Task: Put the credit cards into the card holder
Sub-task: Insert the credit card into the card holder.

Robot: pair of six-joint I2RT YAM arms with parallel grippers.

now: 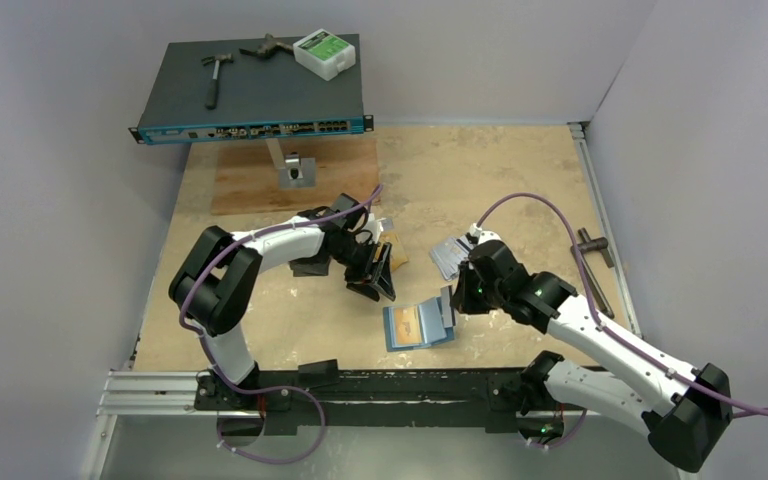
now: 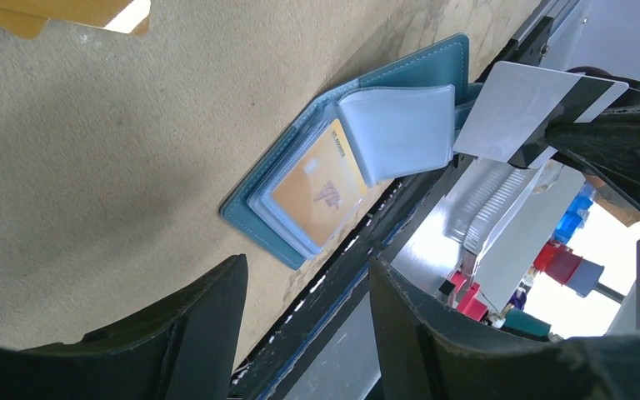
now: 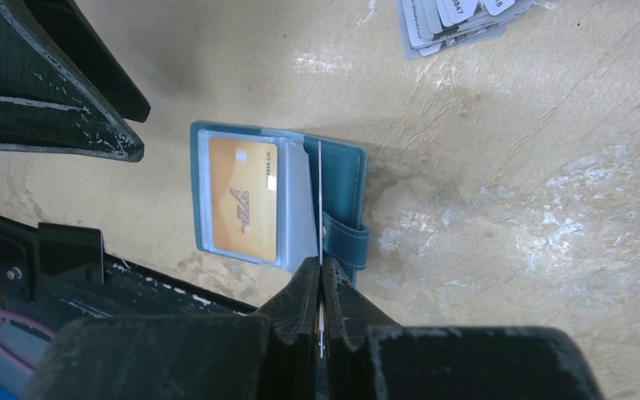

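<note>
Down by the near edge of the sandy counter [image 1: 500, 170], about midway along it, the teal-blue folding card holder [image 3: 343, 179] lies spread open, snap tab pointing toward the right edge. One orange-gold plastic card [image 3: 242, 196] sits in its clear pockets, face up. One clear plastic sleeve [image 2: 400, 125] stands lifted off the pile.

The right fingers [image 3: 302, 287] are pressed tight together on a silver-grey card with a dark stripe [image 2: 512, 104], pinching it by one end. From the right wrist it shows edge-on as a thin line over the holder, between the clear pockets and the teal cover. Its free end meets the lifted sleeve; whether it is inside a pocket, I cannot tell.

The left fingers [image 2: 192, 333] stand partway apart with nothing between them, hanging above the counter just left of the holder, tips toward it.

Farther from the near edge, toward the middle of the counter, a fanned stack of silver-grey cards [image 1: 447, 257] lies flat. Just left of it, close to the left arm's wrist, lie loose orange-gold cards [image 2: 50, 8].

At the far left corner a dark rack-mount network switch [image 1: 260, 85] carries a hammer [image 1: 215, 75].
</note>
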